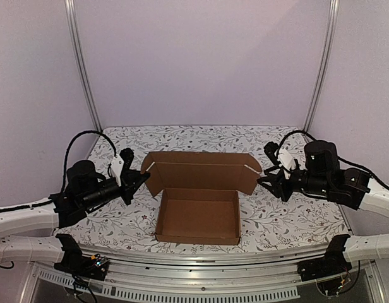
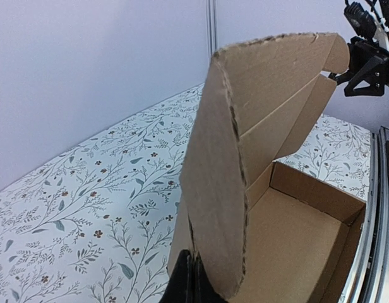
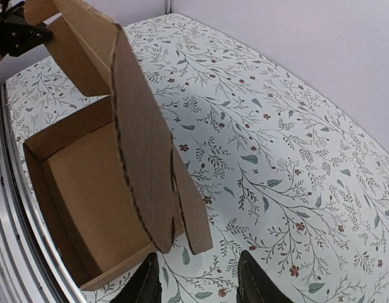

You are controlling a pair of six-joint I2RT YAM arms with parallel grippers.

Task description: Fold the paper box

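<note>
The paper box sits mid-table as a shallow brown tray with its lid standing up at the back. An ear flap sticks out at each end of the lid. My left gripper is shut, with its tip at the outer edge of the left ear flap. In the left wrist view its fingers sit pressed together on that flap's edge. My right gripper is open beside the right ear flap. Its fingertips are spread, and the flap's tip lies just ahead of them, untouched.
The table wears a white floral cloth. Pale walls and two metal corner posts close in the back and sides. A metal rail runs along the near edge. The right gripper shows in the left wrist view, beyond the lid.
</note>
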